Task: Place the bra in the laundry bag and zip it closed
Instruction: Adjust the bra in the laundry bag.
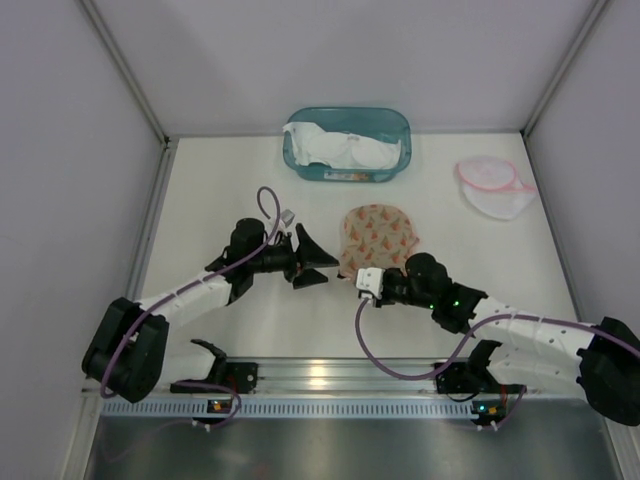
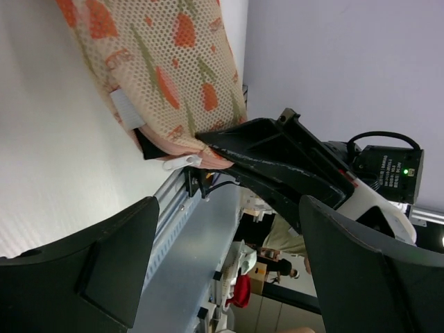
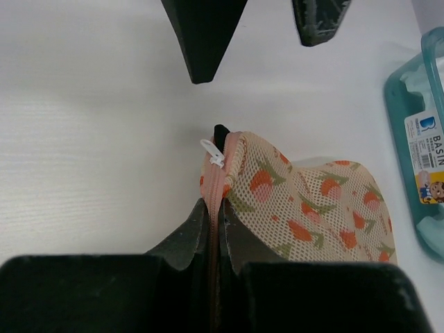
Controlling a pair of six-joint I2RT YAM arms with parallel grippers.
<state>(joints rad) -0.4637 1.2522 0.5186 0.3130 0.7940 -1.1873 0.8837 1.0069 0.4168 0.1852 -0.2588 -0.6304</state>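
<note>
Our right gripper [image 3: 220,146] pinches the laundry bag [image 1: 375,238] by its zipper edge; our left gripper [image 1: 326,268] gapes just beside it, above the white table [image 1: 210,190].

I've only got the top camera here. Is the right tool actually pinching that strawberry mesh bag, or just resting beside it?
Observer: It's pinching it. The right wrist view shows the right tool shut on the zipper edge of the laundry bag.
Operator: Where's the pull tab?
Observer: The white zipper pull lies beside the tip of that tool, free and not gripped.
Operator: Is the left tool touching the bag?
Observer: No. The left tool is open, and both its fingertips stand apart from the bag.
</note>
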